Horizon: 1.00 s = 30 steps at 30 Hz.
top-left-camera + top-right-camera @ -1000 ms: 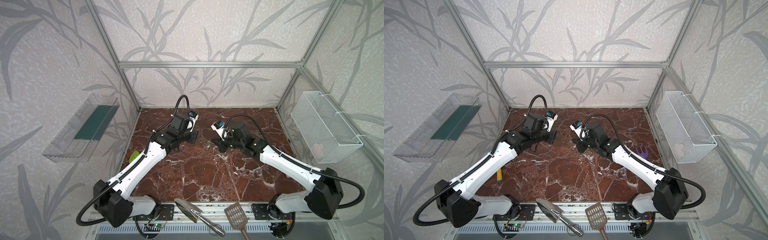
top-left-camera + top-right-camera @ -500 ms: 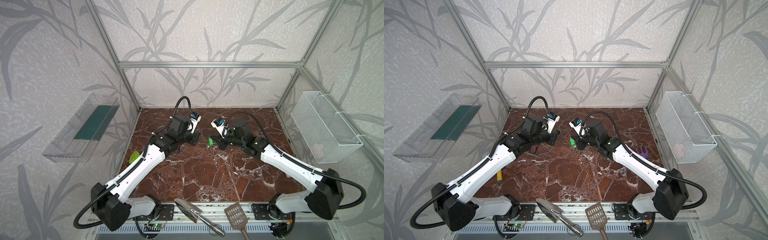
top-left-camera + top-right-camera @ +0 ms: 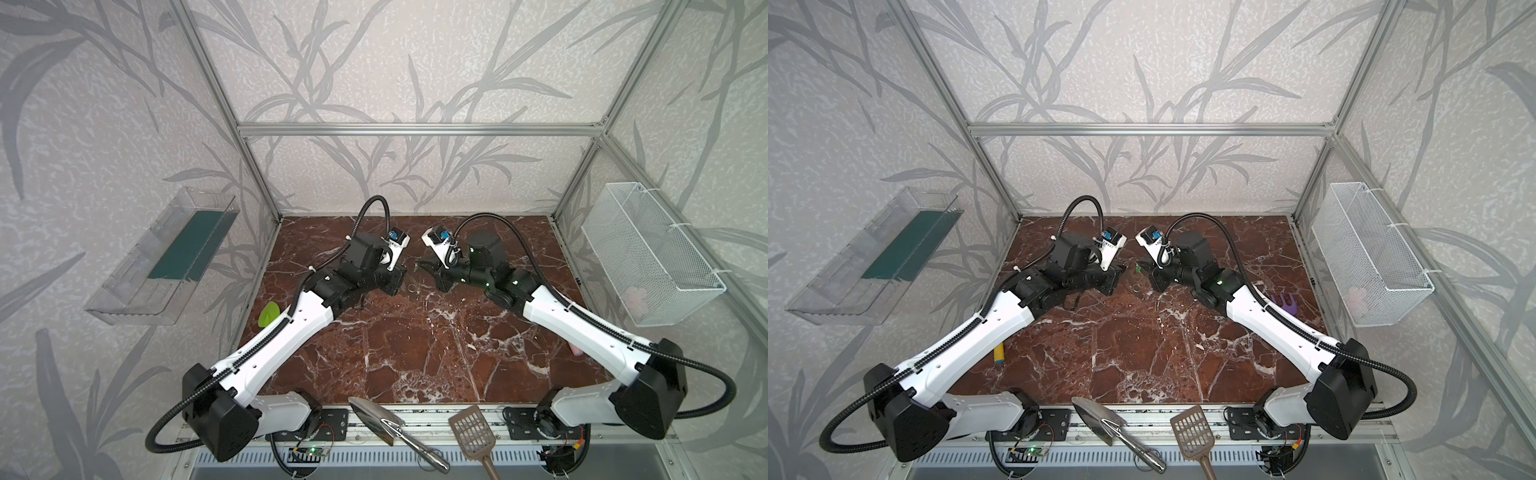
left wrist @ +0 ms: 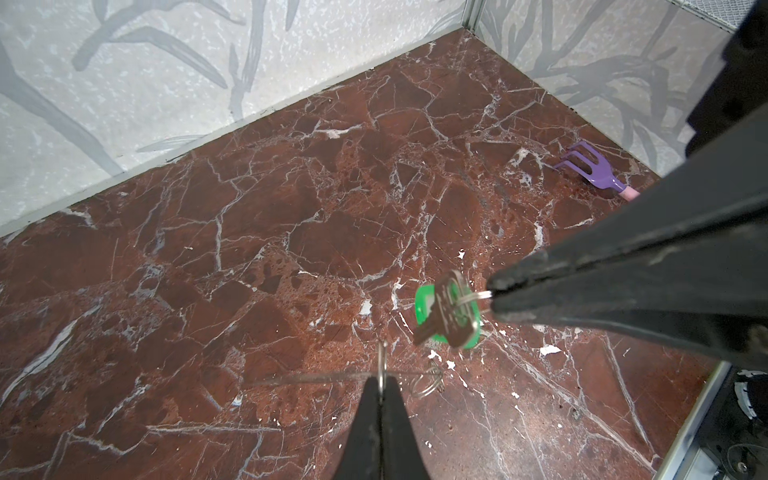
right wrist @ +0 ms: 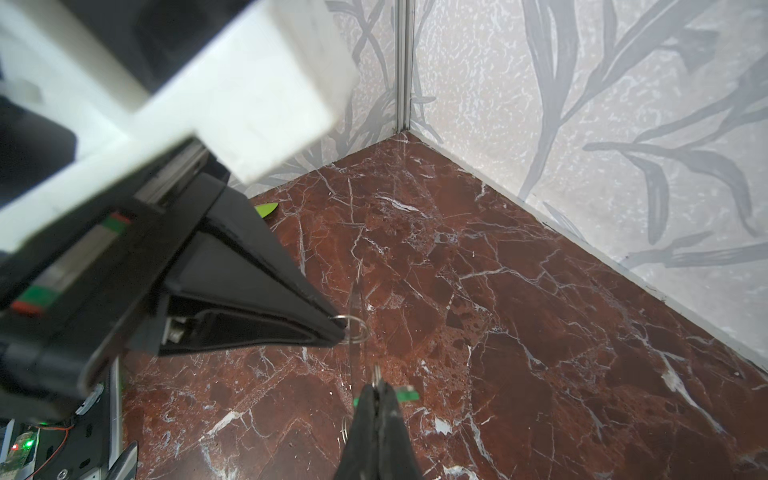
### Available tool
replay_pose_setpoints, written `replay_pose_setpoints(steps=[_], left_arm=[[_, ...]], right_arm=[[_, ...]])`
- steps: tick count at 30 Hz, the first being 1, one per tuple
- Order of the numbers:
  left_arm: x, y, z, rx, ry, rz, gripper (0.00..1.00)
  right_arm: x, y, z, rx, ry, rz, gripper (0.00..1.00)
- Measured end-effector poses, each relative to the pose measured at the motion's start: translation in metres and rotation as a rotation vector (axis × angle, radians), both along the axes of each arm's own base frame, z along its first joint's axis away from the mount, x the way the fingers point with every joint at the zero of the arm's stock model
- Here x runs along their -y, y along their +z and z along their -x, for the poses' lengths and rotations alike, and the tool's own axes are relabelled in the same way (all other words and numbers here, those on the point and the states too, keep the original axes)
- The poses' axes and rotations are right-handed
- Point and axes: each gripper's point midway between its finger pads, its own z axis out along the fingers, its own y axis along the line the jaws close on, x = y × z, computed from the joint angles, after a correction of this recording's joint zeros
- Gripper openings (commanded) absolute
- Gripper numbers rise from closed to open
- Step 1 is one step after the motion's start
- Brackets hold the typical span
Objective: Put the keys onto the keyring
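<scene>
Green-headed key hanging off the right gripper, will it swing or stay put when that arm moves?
The key will probably swing: it dangles from a thin ring pinched in the right gripper. It looks small and likely light, and its metal blade seems stiff.

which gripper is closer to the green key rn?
Right. The right gripper pinches the ring the key hangs from, at its tips. The left gripper is apart from the key, shut on a second ring.
</scene>
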Motion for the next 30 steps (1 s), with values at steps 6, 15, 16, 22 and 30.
replay_pose_setpoints(steps=[6, 15, 16, 22, 30], left_arm=[[0.0046, 0.0008, 0.0028, 0.006, -0.017, -0.001, 0.0], [0.0067, 0.0033, 0.0028, 0.02, -0.023, -0.001, 0.0], [0.0071, 0.0036, 0.0028, 0.021, -0.024, -0.001, 0.0], [0.0081, 0.0038, 0.0035, 0.024, -0.028, -0.003, 0.0], [0.0102, 0.0051, 0.0049, 0.032, -0.042, -0.008, 0.0]], right_arm=[[-0.0035, -0.0006, 0.0006, -0.006, 0.018, -0.003, 0.0], [-0.0061, -0.0001, 0.0042, -0.013, 0.042, -0.01, 0.0], [-0.0062, -0.0004, 0.0042, -0.014, 0.043, -0.01, 0.0], [-0.0087, -0.0062, 0.0036, -0.027, 0.051, -0.004, 0.0], [-0.0099, -0.0085, 0.0037, -0.034, 0.057, -0.003, 0.0]])
